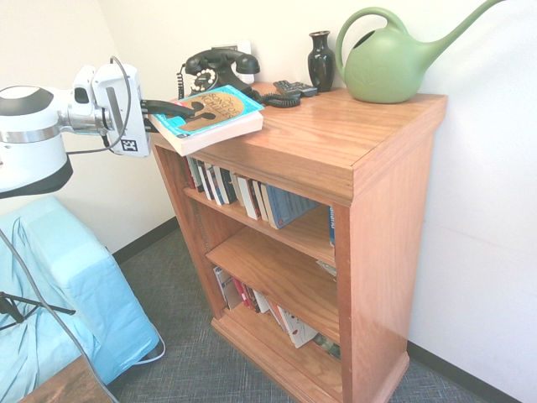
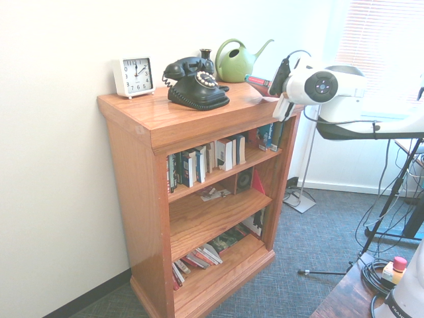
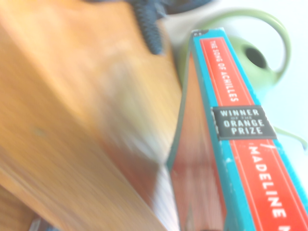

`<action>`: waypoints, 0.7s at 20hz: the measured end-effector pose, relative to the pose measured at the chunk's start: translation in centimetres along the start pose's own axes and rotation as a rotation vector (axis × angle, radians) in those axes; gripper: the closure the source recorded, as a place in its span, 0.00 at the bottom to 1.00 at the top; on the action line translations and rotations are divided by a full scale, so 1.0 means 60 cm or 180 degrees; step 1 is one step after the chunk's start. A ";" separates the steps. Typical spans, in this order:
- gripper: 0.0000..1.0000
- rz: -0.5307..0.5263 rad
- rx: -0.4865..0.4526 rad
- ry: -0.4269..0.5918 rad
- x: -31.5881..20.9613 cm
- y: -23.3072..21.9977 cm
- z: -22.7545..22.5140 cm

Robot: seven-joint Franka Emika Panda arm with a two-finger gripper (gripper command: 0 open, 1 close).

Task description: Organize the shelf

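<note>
One teal paperback (image 1: 208, 117) is pinched by the white arm's gripper (image 1: 172, 108), its dark fingers clamped on the end of the book nearest the arm. The book hangs tilted at the front corner of the shelf (image 1: 336, 159), partly over the top's edge and partly out past it; whether it touches the wood I cannot tell. The wrist view shows its red spine close up, lettered "The Song of Achilles".

Nearest to a person standing in front, the shelf is a waist-high bookcase of reddish-orange wood against a pale wall. Its upper inner level holds a leaning row of books (image 1: 243, 191), the middle level is mostly bare, and on the bottom level more books (image 1: 260, 306) lie slumped.

Farther back on the top stand a black rotary telephone (image 1: 220, 70) beside the held book, a dark remote (image 1: 294, 87), a black vase (image 1: 320, 60) and a green watering can (image 1: 394, 59) at the far rear corner. A white square clock (image 2: 133, 75) sits at the opposite rear corner.

My reading is that the step in hand is carrying this book off the top. The next move likely calls for lowering it, turning it upright and sliding it into the row without knocking the leaning books.
</note>
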State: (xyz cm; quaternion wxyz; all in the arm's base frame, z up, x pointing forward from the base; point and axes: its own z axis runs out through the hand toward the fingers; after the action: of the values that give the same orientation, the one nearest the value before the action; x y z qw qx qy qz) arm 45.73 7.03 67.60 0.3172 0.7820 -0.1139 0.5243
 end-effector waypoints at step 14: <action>1.00 0.1096 0.0477 -0.0584 -0.153 0.296 -0.045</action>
State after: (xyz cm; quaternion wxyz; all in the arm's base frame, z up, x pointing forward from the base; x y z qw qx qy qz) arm 30.74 -6.47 66.76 0.1522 0.8169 -0.2350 0.5043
